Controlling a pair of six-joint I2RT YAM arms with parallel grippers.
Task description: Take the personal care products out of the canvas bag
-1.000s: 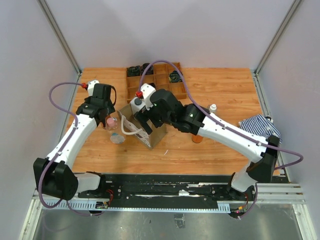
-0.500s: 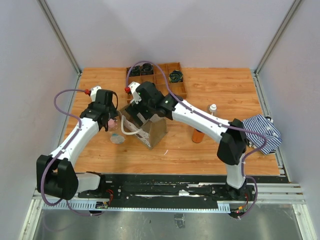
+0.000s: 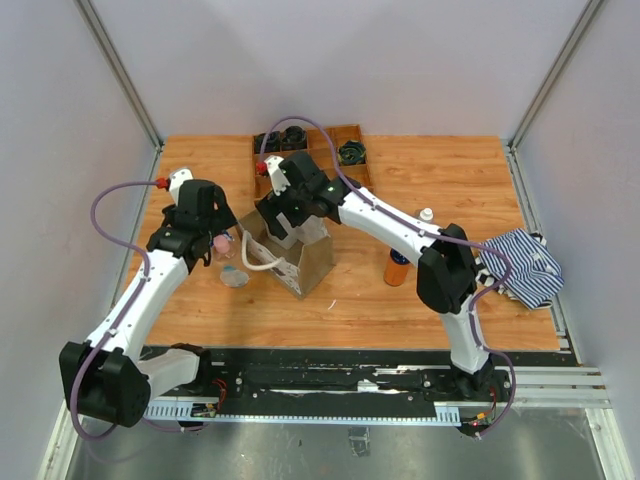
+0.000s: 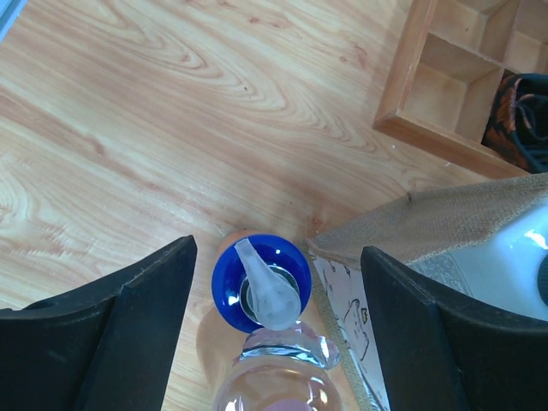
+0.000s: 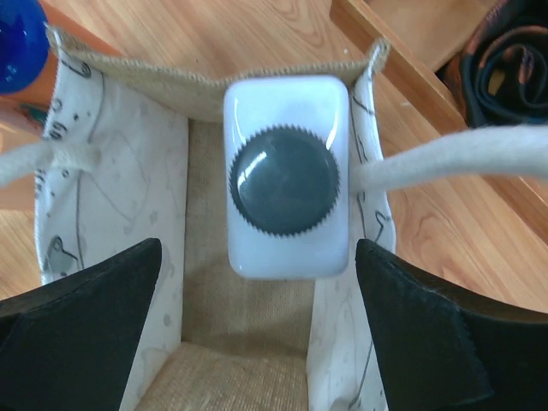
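The right pincer (image 5: pixel 257 257) has swung over the canvas bag (image 5: pixel 128 197) and hangs released, a white dark-capped bottle (image 5: pixel 287 180) directly beneath between its fingers, ready for a grasp, while the left pincer (image 4: pixel 278 257), also released, straddles a blue-capped bottle (image 4: pixel 261 282) outside the bag.

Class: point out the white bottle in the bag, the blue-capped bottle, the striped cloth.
white bottle (image 5: pixel 287 175): right wrist view, dark ribbed cap.
blue-capped bottle (image 4: pixel 267 295): left wrist view, pale nozzle.
striped cloth (image 3: pixel 520 262): top external view, its middle.
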